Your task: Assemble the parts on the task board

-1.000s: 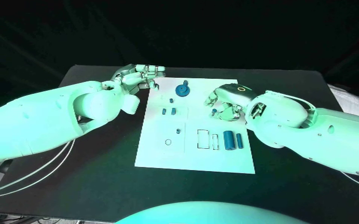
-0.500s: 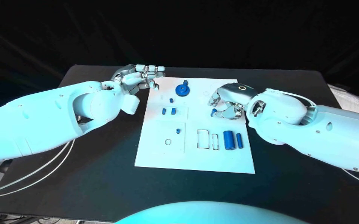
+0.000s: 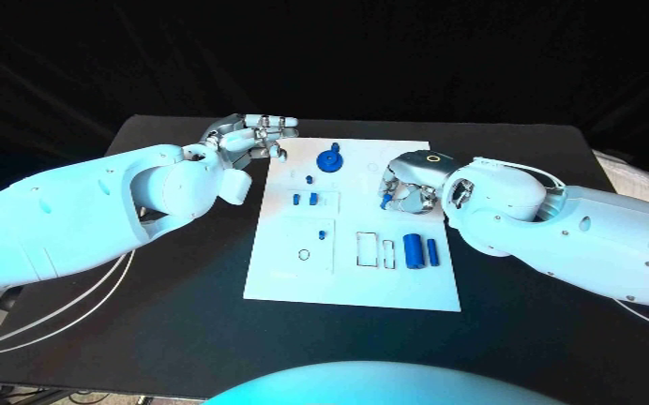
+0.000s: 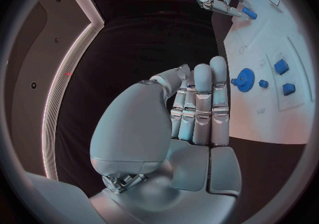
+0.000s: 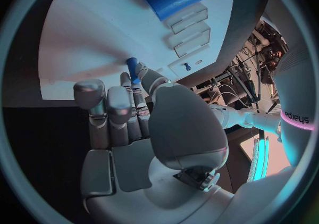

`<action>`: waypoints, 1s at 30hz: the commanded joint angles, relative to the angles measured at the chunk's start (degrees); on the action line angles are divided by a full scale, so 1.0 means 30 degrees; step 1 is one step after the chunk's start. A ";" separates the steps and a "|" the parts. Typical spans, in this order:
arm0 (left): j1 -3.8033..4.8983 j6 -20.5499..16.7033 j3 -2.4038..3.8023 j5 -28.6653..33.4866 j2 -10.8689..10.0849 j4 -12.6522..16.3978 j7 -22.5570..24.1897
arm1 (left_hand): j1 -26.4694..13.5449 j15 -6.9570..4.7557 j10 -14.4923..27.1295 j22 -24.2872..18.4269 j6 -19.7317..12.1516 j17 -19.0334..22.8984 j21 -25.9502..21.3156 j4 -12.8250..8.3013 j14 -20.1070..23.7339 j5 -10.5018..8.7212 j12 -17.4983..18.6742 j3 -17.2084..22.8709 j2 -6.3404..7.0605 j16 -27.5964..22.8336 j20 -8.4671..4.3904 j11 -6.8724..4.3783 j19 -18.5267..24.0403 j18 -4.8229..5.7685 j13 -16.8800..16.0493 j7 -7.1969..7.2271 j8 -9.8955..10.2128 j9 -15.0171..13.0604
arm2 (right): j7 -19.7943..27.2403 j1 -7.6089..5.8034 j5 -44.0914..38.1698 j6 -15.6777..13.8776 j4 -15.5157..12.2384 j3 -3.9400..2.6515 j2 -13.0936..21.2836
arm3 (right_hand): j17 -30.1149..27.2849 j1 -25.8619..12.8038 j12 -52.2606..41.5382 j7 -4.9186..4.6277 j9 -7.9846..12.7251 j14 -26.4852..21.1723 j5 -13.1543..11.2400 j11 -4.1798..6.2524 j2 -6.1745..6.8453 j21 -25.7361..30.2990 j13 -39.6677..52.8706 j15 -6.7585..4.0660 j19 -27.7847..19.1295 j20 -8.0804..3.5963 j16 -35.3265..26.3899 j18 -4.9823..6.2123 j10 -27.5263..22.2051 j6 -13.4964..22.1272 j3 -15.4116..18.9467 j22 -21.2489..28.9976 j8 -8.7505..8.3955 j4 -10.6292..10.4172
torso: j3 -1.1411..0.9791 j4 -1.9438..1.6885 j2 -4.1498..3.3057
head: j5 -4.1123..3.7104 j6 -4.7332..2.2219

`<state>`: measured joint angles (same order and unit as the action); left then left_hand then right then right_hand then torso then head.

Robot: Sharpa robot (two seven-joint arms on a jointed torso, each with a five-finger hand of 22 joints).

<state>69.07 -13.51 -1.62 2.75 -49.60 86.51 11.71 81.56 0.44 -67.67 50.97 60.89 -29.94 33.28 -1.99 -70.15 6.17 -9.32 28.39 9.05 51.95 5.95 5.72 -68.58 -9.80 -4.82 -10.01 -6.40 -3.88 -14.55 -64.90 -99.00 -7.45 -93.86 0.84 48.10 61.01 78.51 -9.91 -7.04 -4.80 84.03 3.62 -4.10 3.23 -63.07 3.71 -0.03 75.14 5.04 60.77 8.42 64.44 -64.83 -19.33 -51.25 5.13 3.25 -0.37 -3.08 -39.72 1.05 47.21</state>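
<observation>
The white task board lies mid-table. My right hand hovers over its right edge and closes thumb and a finger on a small blue peg; the right wrist view shows the peg at the fingertips on the board. My left hand hangs at the board's far left corner, holding nothing, with its fingers straight and side by side. A blue gear stands near it, and two blue cylinders lie on the board's right part.
Two small blue blocks, a small peg and a thin ring sit on the board's left half. Rectangular slots lie beside the cylinders. Black table surrounds the board.
My right arm has shifted slightly to the left, now closing on the peg. The left hand has stayed put.
</observation>
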 commanded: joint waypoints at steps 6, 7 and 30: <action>0.0006 0.0365 0.0011 -0.0049 0.0042 0.0025 0.0120 | -0.0074 -0.0016 0.0133 -0.0019 -0.0078 0.0018 -0.0082 -0.0100 0.0121 0.0113 -0.0094 -0.0045 -0.0115 -0.0046 -0.0033 -0.0025 0.0101 -0.0200 -0.0003 -0.0051 0.0030 0.0021 | -0.0176 0.0056 -0.0658 0.0324 0.0207 0.0010 -0.0262 | 0.0352 0.0012 -0.0012 0.0073 -0.0100 0.0802 -0.0196 0.0115 -0.0326 -0.0651 0.0004 -0.0251 0.0438 -0.0035 0.0508 -0.0486 0.0622 -0.0500 -0.0350 -0.0827 0.0172 -0.0013 | -0.0002 0.0006 0.0001 | -0.0033 0.0052; 0.0006 0.0366 0.0011 -0.0049 0.0044 0.0023 0.0119 | -0.0074 -0.0016 0.0133 -0.0019 -0.0078 0.0018 -0.0082 -0.0100 0.0121 0.0113 -0.0094 -0.0045 -0.0115 -0.0046 -0.0033 -0.0025 0.0101 -0.0200 -0.0003 -0.0051 0.0030 0.0021 | -0.0168 0.0064 -0.0668 0.0212 0.0223 0.0012 -0.0291 | 0.0399 0.0039 -0.0024 0.0110 -0.0131 0.0809 -0.0217 0.0164 -0.0392 -0.0839 0.0018 -0.0295 0.0536 -0.0044 0.0579 -0.0529 0.0772 -0.0633 -0.0414 -0.1073 0.0223 -0.0012 | -0.0005 -0.0001 0.0000 | -0.0032 0.0057; 0.0002 0.0403 0.0007 -0.0049 0.0111 -0.0245 0.0057 | -0.0074 -0.0016 0.0133 -0.0019 -0.0078 0.0018 -0.0082 -0.0100 0.0121 0.0113 -0.0094 -0.0045 -0.0115 -0.0046 -0.0033 -0.0025 0.0101 -0.0200 -0.0003 -0.0051 0.0030 0.0021 | 0.0141 -0.0300 0.2521 -0.3251 -0.2640 -0.0376 0.1073 | 0.1222 0.0169 0.0236 0.0185 -0.0319 0.0913 -0.0231 0.0403 -0.0570 -0.2352 0.0072 -0.0583 0.1254 -0.0241 0.1642 -0.0857 0.1712 -0.1105 -0.0802 -0.3010 0.0348 0.0066 | 0.0004 0.0016 0.0014 | -0.0073 -0.0102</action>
<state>69.07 -13.38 -1.62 2.74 -49.40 85.77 11.64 81.56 0.44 -67.67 50.98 60.89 -29.95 33.28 -1.99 -70.15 6.17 -9.32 28.39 9.05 51.95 5.95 5.72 -68.58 -9.81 -4.82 -10.01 -6.40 -3.89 -14.85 -65.77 -94.87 -15.05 -101.00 -0.28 51.44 64.63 78.36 -9.29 -6.19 -5.66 84.03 2.67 -2.90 2.17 -69.93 3.82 -1.25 78.60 4.41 65.48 6.59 69.15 -67.93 -21.30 -60.23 6.17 3.49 -0.37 -3.06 -39.62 0.77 46.90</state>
